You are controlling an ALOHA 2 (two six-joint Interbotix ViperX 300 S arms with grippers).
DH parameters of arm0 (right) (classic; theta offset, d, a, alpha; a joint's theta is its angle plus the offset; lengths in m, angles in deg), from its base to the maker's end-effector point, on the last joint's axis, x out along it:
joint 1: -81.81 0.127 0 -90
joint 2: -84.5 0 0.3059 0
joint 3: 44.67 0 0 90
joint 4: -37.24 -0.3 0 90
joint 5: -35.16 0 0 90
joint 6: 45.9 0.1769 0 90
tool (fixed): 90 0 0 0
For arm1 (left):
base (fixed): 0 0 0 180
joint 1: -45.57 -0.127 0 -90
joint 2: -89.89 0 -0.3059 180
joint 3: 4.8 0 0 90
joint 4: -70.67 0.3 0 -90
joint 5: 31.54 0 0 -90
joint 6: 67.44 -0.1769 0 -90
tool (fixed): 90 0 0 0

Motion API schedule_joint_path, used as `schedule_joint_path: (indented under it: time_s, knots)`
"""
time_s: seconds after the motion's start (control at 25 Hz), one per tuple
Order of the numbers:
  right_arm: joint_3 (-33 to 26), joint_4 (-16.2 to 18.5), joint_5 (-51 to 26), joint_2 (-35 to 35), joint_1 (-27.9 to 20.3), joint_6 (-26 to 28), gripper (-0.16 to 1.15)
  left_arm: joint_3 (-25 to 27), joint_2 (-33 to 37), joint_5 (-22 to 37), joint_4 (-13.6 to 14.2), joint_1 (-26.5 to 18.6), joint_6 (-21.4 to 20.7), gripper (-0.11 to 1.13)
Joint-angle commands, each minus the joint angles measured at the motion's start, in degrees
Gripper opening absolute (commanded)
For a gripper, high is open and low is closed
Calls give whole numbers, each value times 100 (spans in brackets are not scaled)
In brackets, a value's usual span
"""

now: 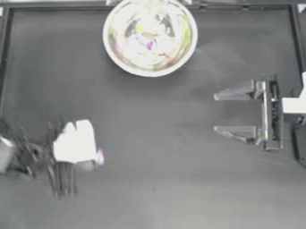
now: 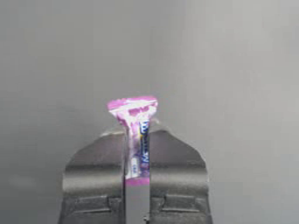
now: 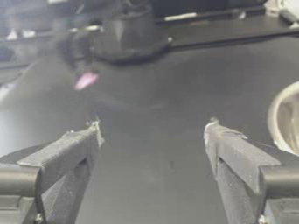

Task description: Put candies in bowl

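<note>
The pink-purple candy (image 2: pixel 137 135) bears dark lettering on its wrapper, too small to read. It is twist-wrapped, its fanned magenta end standing clear above the left gripper (image 2: pixel 136 151), whose jaws are pressed together on its body; this gripper sits near the tabletop's left edge, blurred from above. The bowl (image 1: pixel 113 51), round, shiny, pale-rimmed, rests at the far edge's middle, with colourful candies inside that cannot be counted. The right gripper (image 1: pixel 236 112) waits near the right edge, jaws spread wide, holding nothing.
</note>
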Motion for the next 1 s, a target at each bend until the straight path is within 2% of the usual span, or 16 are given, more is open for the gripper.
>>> schedule_joint_path:
  time_s: [0.04, 0.28, 0.52, 0.8, 0.92, 1.0]
  knots:
    - [-70, 18, 53, -9, -9, -9, 100, -70, 606, -123, 246, -519, -290, 26]
    - [-62, 18, 53, -9, -9, -9, 100, -70, 853, -817, 237, -1898, -1107, 25]
    - [-62, 0, 62, 26, -9, -9, 100, -501, 483, -1134, 123, -2892, -2171, 23]
    - [-70, -9, 246, 246, -9, -9, 100, -1415, -686, -1318, -721, -3885, -3577, 19]
    - [-62, -9, 343, 378, -9, 0, 100, -1802, -1248, -1556, -1055, -4324, -3973, 19]
    - [-62, -18, 387, 448, -9, 0, 100, -2004, -1600, -1687, -1143, -4491, -4087, 19]
